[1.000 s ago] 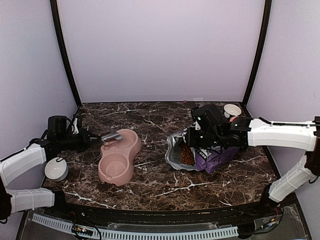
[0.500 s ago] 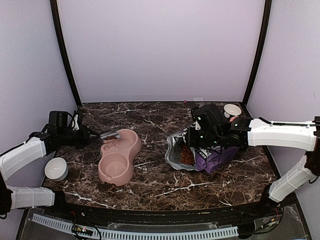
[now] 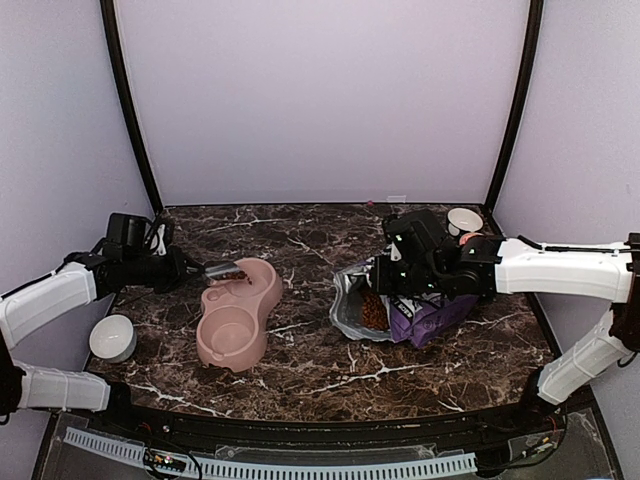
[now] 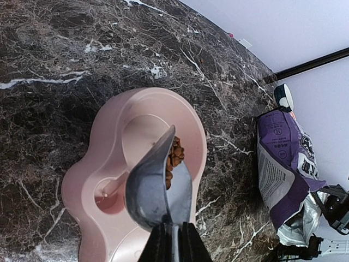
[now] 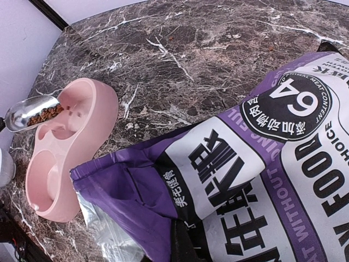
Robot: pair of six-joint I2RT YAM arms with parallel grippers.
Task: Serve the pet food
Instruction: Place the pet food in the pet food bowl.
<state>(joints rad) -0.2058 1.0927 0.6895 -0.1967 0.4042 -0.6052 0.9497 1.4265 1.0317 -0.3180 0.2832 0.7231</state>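
The pet food [image 4: 174, 155] lay at the scoop's [image 4: 152, 188] tip, beyond the left gripper [image 4: 173, 241] clamping its handle. It was small reddish-brown pellets. The right gripper [image 3: 388, 272] was closed.

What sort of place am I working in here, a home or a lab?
Probably a lab test booth, not a home: plain lilac walls and black posts enclose a marble-look table, with staged pet props on it, a pink bowl and a food bag.
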